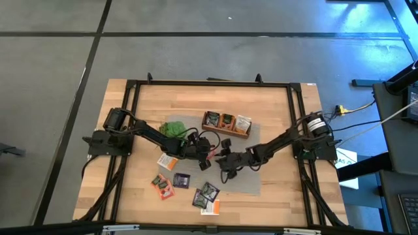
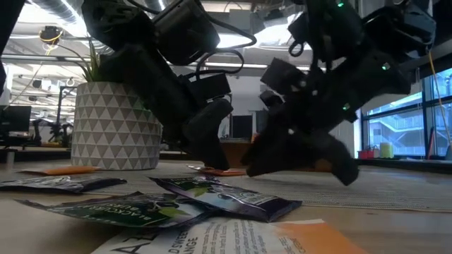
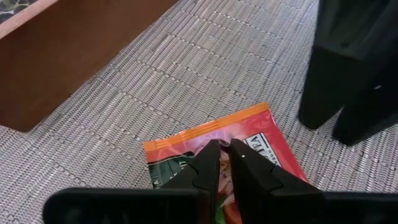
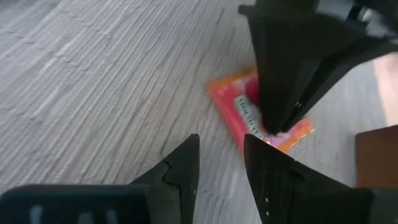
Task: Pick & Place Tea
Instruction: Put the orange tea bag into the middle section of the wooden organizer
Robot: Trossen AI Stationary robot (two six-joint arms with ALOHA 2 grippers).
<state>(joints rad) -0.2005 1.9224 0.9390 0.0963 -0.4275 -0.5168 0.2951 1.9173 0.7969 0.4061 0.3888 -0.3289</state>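
L gripper (image 3: 224,152) reaching to centre, pinched on orange sachet (image 3: 249,134) on mat (image 3: 186,74), R gripper (image 4: 221,152) just beside, fingers part-open, empty.

A grey woven mat (image 1: 251,176) is lying across a light wooden table (image 1: 287,111) — a brown wooden box (image 1: 226,124) is sitting at the mat's far edge, a small green plant (image 1: 172,128) in its white patterned pot (image 2: 113,127) standing just beside it

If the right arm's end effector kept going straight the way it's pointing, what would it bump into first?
Probably the orange-red tea sachet on the grey mat, with the left end effector pinching it right there; depth is hard to judge.
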